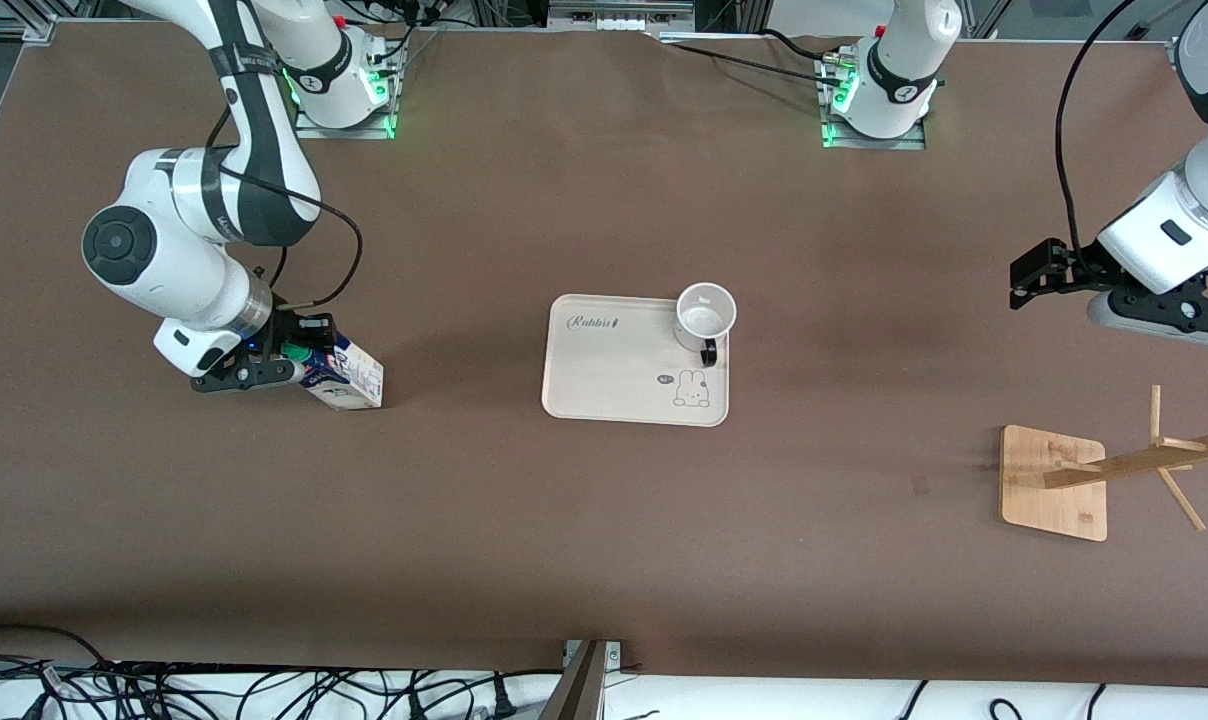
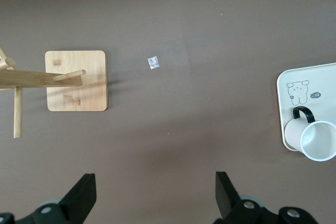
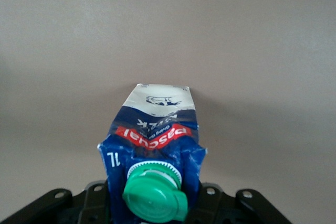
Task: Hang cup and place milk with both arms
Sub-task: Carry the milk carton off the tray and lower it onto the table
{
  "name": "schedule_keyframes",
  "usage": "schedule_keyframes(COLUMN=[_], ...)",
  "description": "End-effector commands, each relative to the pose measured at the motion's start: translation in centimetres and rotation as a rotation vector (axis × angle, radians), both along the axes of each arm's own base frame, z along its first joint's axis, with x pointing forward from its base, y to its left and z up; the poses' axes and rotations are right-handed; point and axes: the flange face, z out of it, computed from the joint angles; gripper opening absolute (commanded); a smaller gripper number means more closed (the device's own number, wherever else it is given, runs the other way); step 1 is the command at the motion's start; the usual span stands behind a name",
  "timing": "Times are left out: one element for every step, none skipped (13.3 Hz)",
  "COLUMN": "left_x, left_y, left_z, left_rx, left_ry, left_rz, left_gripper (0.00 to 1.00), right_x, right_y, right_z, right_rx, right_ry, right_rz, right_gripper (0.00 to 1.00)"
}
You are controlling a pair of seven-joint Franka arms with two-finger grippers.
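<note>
The milk (image 1: pixel 347 375) was seen standing on the table (image 1: pixel 564 200) toward the right arm's end, slightly tilted, well apart from the tray (image 1: pixel 614 390). Its top w/ the green cap (image 3: pixel 155 196) was clamped by the right gripper (image 1: pixel 274 362), fingers closed on the carton's upper part from both sides. In the right wrist view the carton's blue-and-white print and red label were shown just under the cap.

The cup (image 1: pixel 705 315) was found upright on the tray, at the corner toward the left arm's end and farther from the front camera, black handle (image 2: pixel 301 112) pointed over the tray's rabbit drawing (image 1: pixel 693 389). Nothing was touching it.

The left gripper (image 1: pixel 1044 270) was held in the air over bare table near the left arm's end, fingers (image 2: pixel 84 192) spread wide, nothing between them. The wooden rack (image 1: pixel 1054 482) w/ its pegs was stood nearer the front camera than that gripper, well apart from tray and cup.
</note>
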Motion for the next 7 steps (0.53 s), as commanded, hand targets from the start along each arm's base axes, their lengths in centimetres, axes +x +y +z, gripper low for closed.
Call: schedule_keyframes(left_x=[-0.6,-0.6,-0.6,-0.6,-0.6,-0.6,-0.7], left_y=[0.0,0.0,0.0,0.0,0.0,0.0,0.3], left_z=[0.4,0.4,0.4,0.3,0.3,0.3,0.3], left_rx=[0.011,0.011,0.011,0.011,0.011,0.011,0.011], left_ry=[0.005,0.005,0.005,0.006,0.006,0.006,0.015], left_rz=[0.002,0.002,0.002,0.002,0.002,0.002,0.006], left_gripper=[1.00,1.00,1.00,1.00,1.00,1.00,1.00], right_x=[0.4,0.5,0.6,0.8,1.2,1.8,2.5], right_y=[-0.3,-0.4,-0.5,-0.6,-0.3,0.0,0.4], right_z=[-1.4,-2.2,-2.4,-2.4,-2.2,-1.6,-0.4], right_rx=[-0.017,-0.027,-0.031,-0.032,-0.034,-0.039,-0.035], right_ry=[0.024,0.031,0.028,0.026,0.018,0.006,-0.016], right_rz=[-0.012,-0.014,-0.018,-0.020,-0.019,-0.051,-0.056], right_gripper=[0.47,0.47,0.48,0.51,0.68,0.96,1.00])
